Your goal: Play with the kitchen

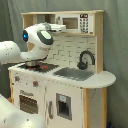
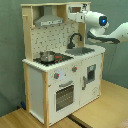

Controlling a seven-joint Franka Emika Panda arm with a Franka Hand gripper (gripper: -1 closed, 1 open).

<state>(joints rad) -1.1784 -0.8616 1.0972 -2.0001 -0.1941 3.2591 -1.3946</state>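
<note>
The kitchen (image 1: 65,95) (image 2: 37,80) is a tall white and light-wood toy unit, seen in both exterior views. It has a grey hood (image 2: 47,20), a black faucet (image 1: 85,59) (image 2: 75,39), a sink (image 1: 75,73) (image 2: 80,51) and a pot (image 2: 47,56) on the stovetop. The front carries knobs (image 2: 56,76) and an oven door (image 1: 28,103) (image 2: 64,96). The small microwave (image 1: 76,22) sits on the top shelf. My gripper (image 1: 59,25) (image 2: 75,14) is raised to that shelf, right at the microwave's side. The arm hides the hood in the first exterior view.
A grey curtain (image 2: 10,60) hangs behind the kitchen. The unit stands on wooden tabletops (image 2: 100,110). My white arm (image 1: 10,52) comes in from the first exterior view's left, over the stovetop, and from the second exterior view's right (image 2: 117,32).
</note>
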